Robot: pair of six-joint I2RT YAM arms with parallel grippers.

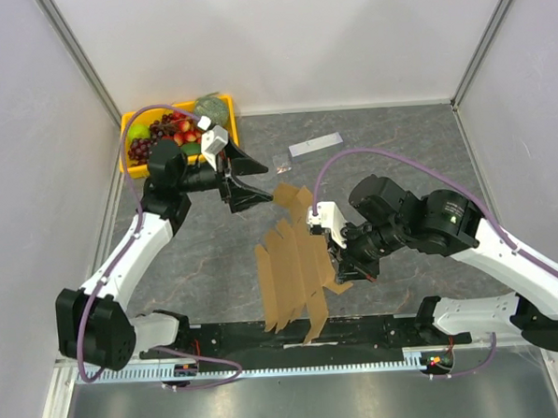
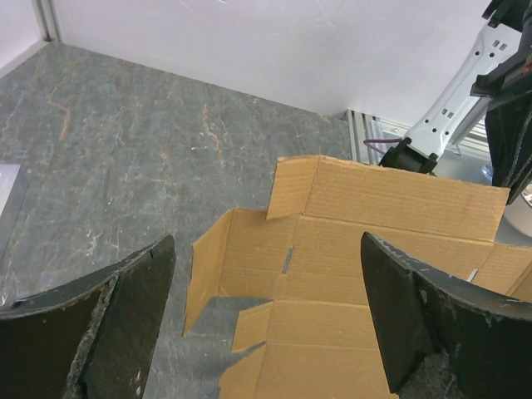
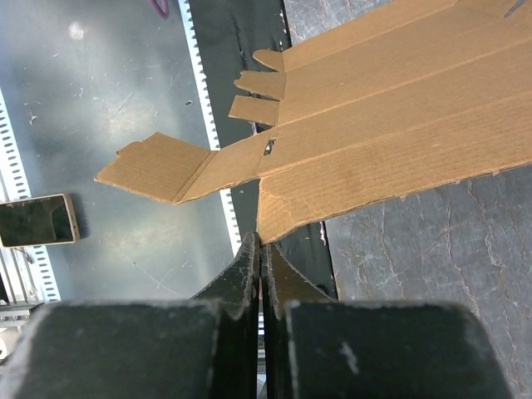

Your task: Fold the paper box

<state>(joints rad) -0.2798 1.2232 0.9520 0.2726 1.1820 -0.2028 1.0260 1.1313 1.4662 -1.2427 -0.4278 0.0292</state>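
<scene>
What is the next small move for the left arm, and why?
Probably ease the open left gripper forward onto the raised flap of the paper box and close. The right gripper is shut on another edge of the box, and the flap stands just ahead, untouched.

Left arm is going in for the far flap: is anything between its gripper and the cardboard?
Nothing visible. The left gripper hangs open facing the paper box, with only table surface showing between them. The right gripper pinches another edge of the box, out of that path.
</scene>
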